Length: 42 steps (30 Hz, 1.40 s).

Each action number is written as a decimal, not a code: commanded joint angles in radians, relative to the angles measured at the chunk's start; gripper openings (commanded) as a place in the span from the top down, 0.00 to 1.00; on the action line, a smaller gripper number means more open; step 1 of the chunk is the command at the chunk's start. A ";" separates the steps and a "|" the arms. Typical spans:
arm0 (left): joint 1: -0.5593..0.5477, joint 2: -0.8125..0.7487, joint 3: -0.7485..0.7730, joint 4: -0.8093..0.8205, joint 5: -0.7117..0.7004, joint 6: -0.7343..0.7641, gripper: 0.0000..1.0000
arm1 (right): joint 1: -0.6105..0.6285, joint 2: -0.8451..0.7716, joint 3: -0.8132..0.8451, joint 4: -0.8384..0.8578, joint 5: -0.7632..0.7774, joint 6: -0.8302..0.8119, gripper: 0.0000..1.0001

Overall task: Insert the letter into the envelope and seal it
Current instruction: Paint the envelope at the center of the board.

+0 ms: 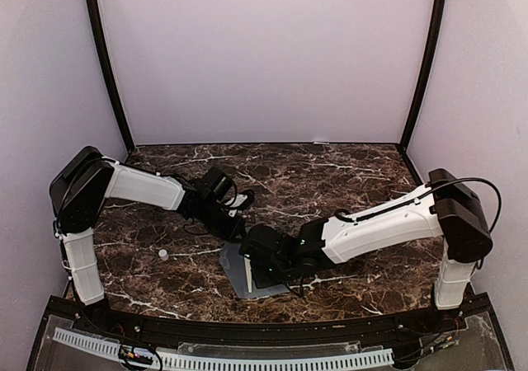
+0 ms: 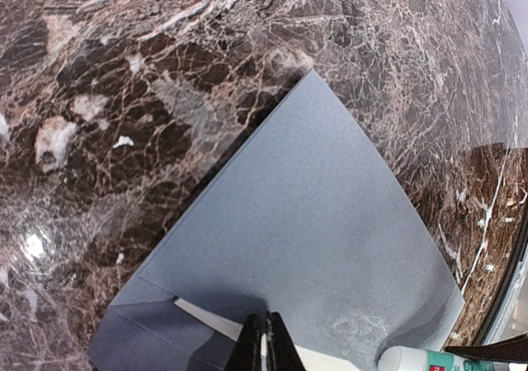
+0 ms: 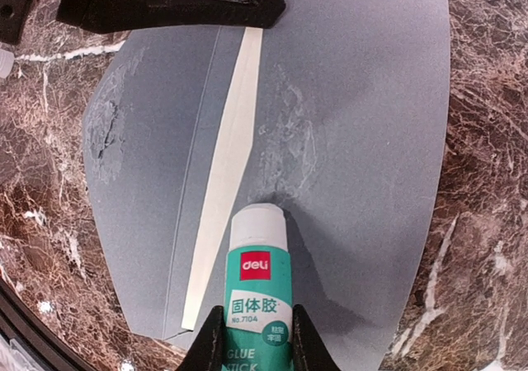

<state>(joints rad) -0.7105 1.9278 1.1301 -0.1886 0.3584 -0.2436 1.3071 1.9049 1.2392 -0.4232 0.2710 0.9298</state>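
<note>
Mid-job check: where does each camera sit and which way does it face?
Top external: above, behind the bases, looking down at the table; both arms show.
Left wrist: looks down past the shut left gripper at the envelope.
Right wrist: looks down past the right gripper clamping the glue stick.
Shared: envelope and letter in both wrists.

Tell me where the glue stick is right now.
Right wrist view, bottom centre: the glue stick is held in the right gripper, its white tip on the grey-blue envelope, just right of the cream strip of letter.
</note>
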 commanded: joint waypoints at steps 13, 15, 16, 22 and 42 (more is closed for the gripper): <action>0.003 0.056 -0.019 -0.095 -0.043 -0.002 0.95 | -0.054 0.077 0.015 -0.047 0.013 -0.017 1.00; 0.003 0.056 -0.019 -0.095 -0.042 -0.003 0.95 | -0.060 0.081 0.017 -0.043 0.012 -0.022 1.00; 0.003 0.057 -0.019 -0.095 -0.040 -0.003 0.95 | -0.064 0.084 0.018 -0.041 0.012 -0.025 1.00; 0.003 0.060 -0.017 -0.096 -0.037 -0.003 0.95 | -0.088 0.098 0.022 -0.029 0.009 -0.042 1.00; 0.003 0.064 -0.016 -0.096 -0.029 -0.006 0.95 | -0.124 0.118 0.077 -0.006 -0.008 -0.087 1.00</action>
<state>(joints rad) -0.7021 1.9388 1.1419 -0.1783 0.3573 -0.2440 1.2057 1.9862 1.3281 -0.3828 0.2722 0.8536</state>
